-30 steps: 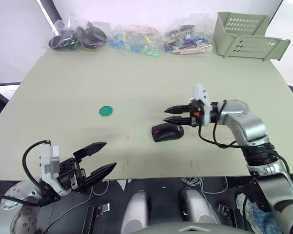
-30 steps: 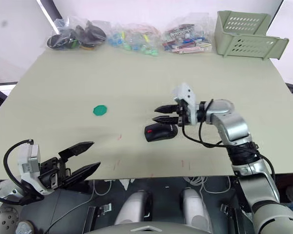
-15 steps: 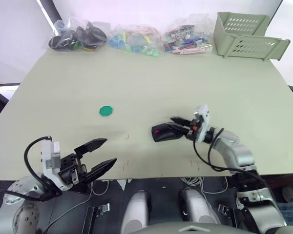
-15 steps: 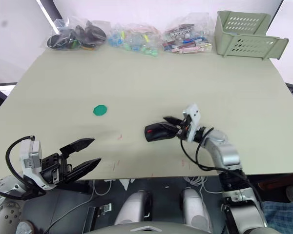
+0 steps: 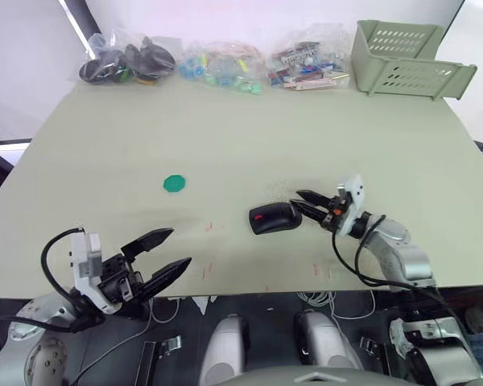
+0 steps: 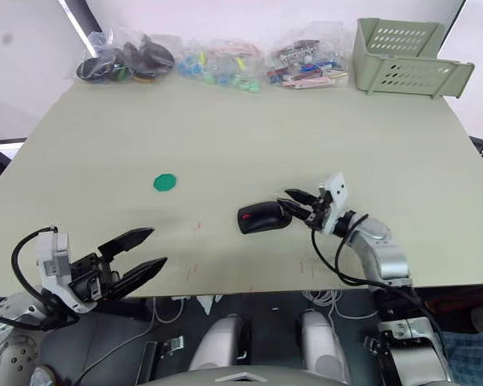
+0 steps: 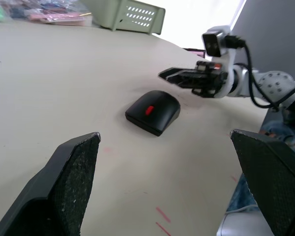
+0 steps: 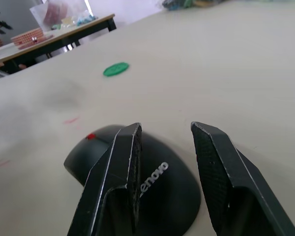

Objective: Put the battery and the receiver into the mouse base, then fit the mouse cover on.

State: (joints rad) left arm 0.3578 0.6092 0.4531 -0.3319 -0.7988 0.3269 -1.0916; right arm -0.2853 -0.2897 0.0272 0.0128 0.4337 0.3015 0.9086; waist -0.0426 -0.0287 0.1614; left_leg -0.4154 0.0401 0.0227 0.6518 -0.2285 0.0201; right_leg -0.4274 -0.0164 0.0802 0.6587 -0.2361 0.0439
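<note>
Black mouse (image 5: 274, 217) sits just right of frame centre in the head views, cover on, Lenovo lettering and a small red mark on top. Whether cover and base are fully seated can't be told; the inside, battery and receiver are hidden.

Right gripper (image 5: 308, 203) lies low at the mouse's right end, fingers parted, tips just beside or over the rear of the shell; contact can't be confirmed. In the right wrist view the two black fingers (image 8: 117, 172) straddle the logo end with a clear gap between them, holding nothing.

Left gripper (image 5: 163, 255) is at lower left of the frame, at the near table edge, jaws wide open and empty, well apart from the mouse. Left wrist view has its finger pads (image 7: 73, 169) cut off at the bottom edge.

Green disc (image 5: 174, 184) lies left of centre on the table (image 5: 225, 129), which is pale beige with faint red marks near the front edge. Clear bags of small parts (image 5: 217, 63) run along the far edge at the top; contents hard to make out. Pale green slotted basket (image 5: 409, 58) at upper right. White wall behind, dark floor and cables below the table edge.
</note>
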